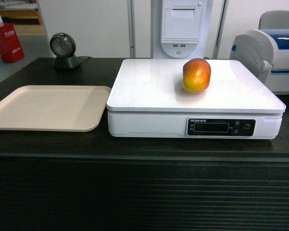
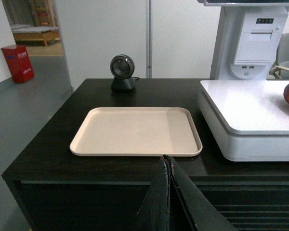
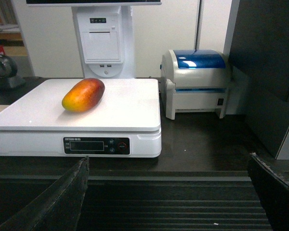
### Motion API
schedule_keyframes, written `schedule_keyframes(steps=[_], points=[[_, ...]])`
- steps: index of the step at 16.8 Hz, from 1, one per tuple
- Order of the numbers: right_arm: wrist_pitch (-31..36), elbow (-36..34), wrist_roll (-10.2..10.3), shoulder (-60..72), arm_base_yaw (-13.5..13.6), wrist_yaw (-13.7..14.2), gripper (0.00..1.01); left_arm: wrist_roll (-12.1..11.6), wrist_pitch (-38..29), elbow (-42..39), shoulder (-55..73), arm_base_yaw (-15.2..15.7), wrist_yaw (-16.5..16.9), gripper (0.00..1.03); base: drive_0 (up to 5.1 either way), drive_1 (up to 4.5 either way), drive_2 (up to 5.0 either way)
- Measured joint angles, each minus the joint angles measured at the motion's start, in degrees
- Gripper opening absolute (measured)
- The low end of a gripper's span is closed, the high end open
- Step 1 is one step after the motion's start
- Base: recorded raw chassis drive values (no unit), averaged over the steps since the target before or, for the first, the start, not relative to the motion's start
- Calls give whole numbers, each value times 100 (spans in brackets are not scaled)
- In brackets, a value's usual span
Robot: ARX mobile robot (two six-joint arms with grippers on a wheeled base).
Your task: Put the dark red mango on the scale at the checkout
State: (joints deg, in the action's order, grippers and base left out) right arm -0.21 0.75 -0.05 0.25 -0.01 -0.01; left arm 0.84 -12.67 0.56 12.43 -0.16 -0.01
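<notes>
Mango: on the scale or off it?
On. The mango lies on its side on the scale platter, right of centre in the head view, no gripper touching it.

The dark red mango [image 1: 196, 75] was seen lying on its side on the glossy white platter of the scale [image 1: 149, 89], toward the back and right of the middle. Its skin was deep red on top and was blended to orange-yellow lower down. The scale, with a black display panel on its front, was placed flat on the black counter of the checkout [image 1: 135, 192], whose front was ribbed horizontally.
</notes>
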Motion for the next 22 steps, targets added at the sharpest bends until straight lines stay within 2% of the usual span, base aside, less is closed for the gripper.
schedule_keyframes(steps=[3,4,5,12,13,15,21,22], points=[[0,0,0,0,0,0,98,0,275,0,-262,0,0,2,0,0,0],[2,0,2,0,0,-2,98,-2,1051,2,-756,0,0,2,0,0,0],[-2,0,2,0,0,0,98,-2,1259,4,-1222,0,-2,2,0,0,0],[0,0,2,0,0,-2,98,-2,1285,4,-1211,0,-2,2,0,0,0],[0,0,2,0,0,-2,98,-2,1287,4,-1211,0,0,8,0,0,0],[0,0,2,0,0,-2,98,-2,1285,4,-1211,0,0,33,0,0,0],[0,0,2,0,0,0,98,-2,1287,4,-1211,0,0,81,0,0,0],[0,0,2,0,0,-2,98,-2,1287,4,-1211,0,-2,96,0,0,0]])
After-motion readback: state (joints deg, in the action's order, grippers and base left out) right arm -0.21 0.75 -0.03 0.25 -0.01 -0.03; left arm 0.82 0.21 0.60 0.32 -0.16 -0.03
